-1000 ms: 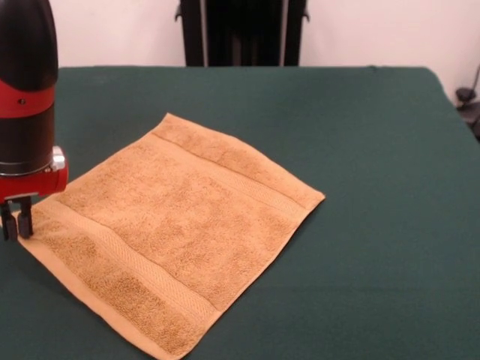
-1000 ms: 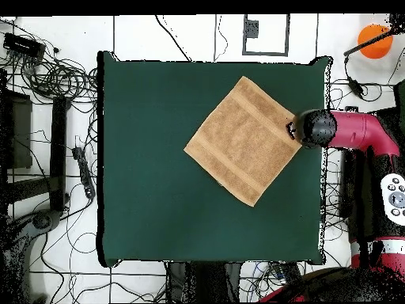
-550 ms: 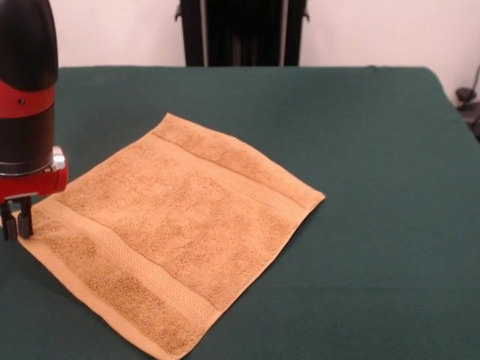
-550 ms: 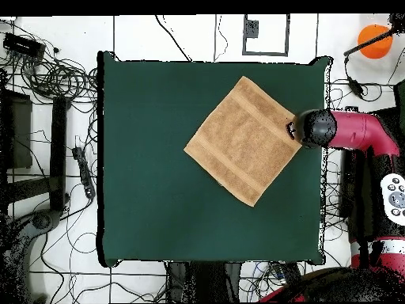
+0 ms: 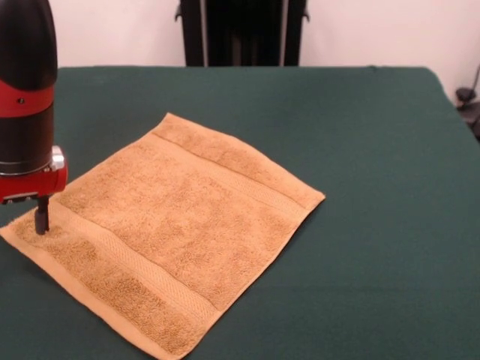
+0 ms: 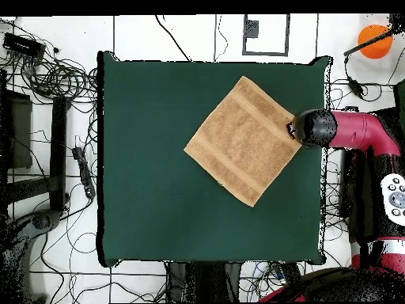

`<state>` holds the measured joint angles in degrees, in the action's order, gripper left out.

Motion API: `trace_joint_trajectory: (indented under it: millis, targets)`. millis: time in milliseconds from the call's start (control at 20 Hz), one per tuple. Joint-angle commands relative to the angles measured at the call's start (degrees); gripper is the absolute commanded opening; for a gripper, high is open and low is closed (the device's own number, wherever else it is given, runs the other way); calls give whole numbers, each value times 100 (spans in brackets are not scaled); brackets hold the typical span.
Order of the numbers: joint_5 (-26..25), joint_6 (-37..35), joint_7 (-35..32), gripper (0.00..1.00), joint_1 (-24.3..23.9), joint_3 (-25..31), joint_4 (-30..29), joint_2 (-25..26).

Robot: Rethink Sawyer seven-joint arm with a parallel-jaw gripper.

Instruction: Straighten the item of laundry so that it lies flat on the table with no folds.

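The item of laundry (image 5: 180,225), a golden-orange terry towel with woven band stripes, lies spread out as a diamond on the dark green table (image 5: 375,187). No folds show in it in either view. Its left corner rests flat on the table under my gripper (image 5: 19,223). The gripper stands open over that corner. One dark finger (image 5: 42,214) touches down on the towel, and the other is past the picture's left edge. From overhead, the towel (image 6: 244,141) lies toward the table's (image 6: 158,158) right side, with the gripper (image 6: 291,128) at its right corner.
The red and black arm (image 6: 348,131) reaches in over the table's right edge in the overhead view. Cables and gear lie on the floor around the table. An orange ball (image 6: 372,38) sits off the table at the top right.
The two fingers, close together on the towel's corner before, have spread apart. The corner is let go and now lies flat, reaching further out on the table.
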<state>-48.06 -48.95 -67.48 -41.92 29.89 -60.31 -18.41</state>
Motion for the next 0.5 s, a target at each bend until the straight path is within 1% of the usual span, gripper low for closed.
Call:
trace_joint_trajectory:
  millis: [50,200,250,300,400,500]
  targets:
    - [218,-77,1126,100,184,346,-372,-60]
    - [155,-17,1088,100,218,306,-386,-99]
    - [209,90,866,100,189,302,-432,-92]
    - [274,42,738,100,178,284,-455,-67]
    - [247,209,570,100,206,254,-560,-94]
    - [238,503,65,100,265,148,-849,-192]
